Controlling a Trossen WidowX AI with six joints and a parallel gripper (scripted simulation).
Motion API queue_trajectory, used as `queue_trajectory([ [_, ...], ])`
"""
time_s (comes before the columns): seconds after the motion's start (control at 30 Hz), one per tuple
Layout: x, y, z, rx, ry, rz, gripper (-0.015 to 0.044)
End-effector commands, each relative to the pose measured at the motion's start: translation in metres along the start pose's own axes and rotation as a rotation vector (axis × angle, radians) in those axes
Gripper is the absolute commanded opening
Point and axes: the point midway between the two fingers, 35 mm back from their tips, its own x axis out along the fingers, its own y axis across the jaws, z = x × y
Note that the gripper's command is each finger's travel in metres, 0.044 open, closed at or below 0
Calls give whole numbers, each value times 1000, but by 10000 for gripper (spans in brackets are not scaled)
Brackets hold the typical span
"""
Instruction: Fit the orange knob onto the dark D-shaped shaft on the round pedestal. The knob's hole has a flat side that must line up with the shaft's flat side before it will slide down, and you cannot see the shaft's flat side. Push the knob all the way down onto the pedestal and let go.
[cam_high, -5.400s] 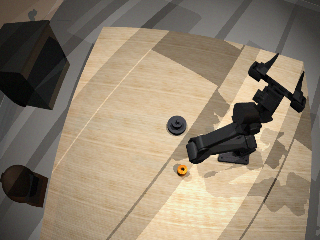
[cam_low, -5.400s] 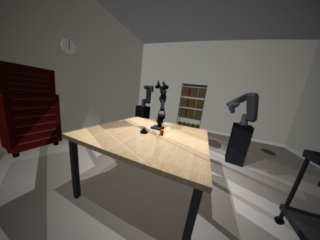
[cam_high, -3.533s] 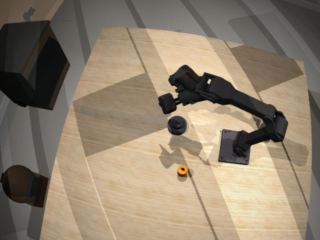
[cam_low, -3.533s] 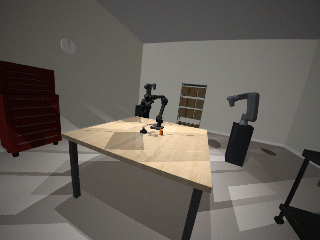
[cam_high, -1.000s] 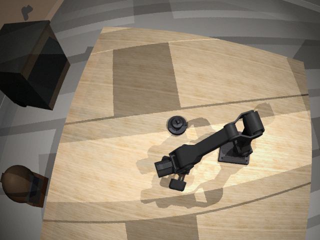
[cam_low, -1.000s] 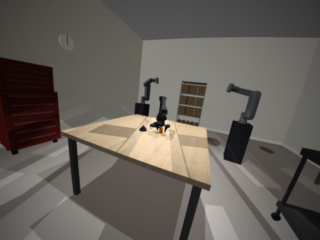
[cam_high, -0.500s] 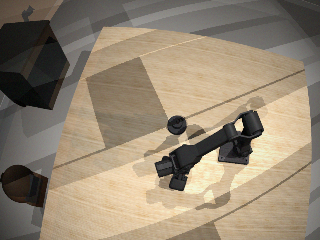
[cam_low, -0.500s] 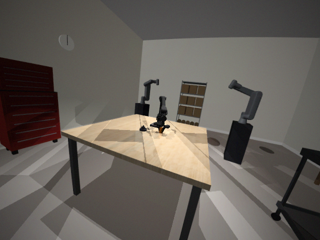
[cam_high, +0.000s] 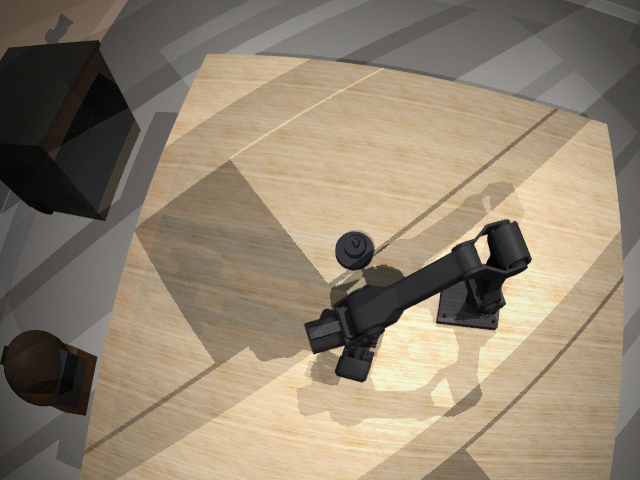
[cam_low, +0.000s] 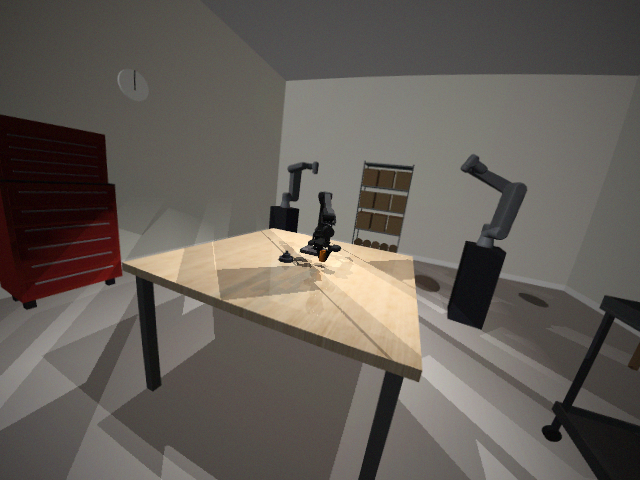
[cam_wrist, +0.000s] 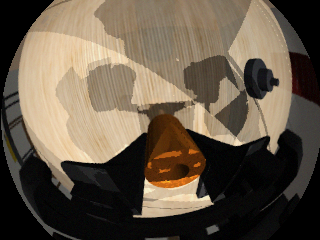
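The orange knob (cam_low: 322, 255) (cam_wrist: 174, 150) stands between the two dark fingers of my gripper (cam_wrist: 166, 135), which is shut on it. A dark hole shows in the knob's near end in the wrist view. In the top view the arm hides the knob. The dark round pedestal (cam_high: 353, 256) (cam_low: 285, 258) (cam_wrist: 255, 79) stands apart from the knob, above the gripper in the top view and at the upper right in the wrist view. Its shaft (cam_high: 355, 241) (cam_wrist: 275, 82) points up, with no knob on it. The shaft's flat side cannot be made out.
The arm's base (cam_high: 454, 312) is bolted to the wooden table (cam_high: 392, 118) to the right of the pedestal in the top view. The arm's forearm (cam_high: 429, 281) passes close to the pedestal there. Sharp shadows cross the table top.
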Motion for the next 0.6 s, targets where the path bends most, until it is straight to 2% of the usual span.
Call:
queue_trajectory([
  [0.0,-24,2,4,-2,-14,7,0],
  [0.57,-110,-4,-5,-2,-14,6,0],
])
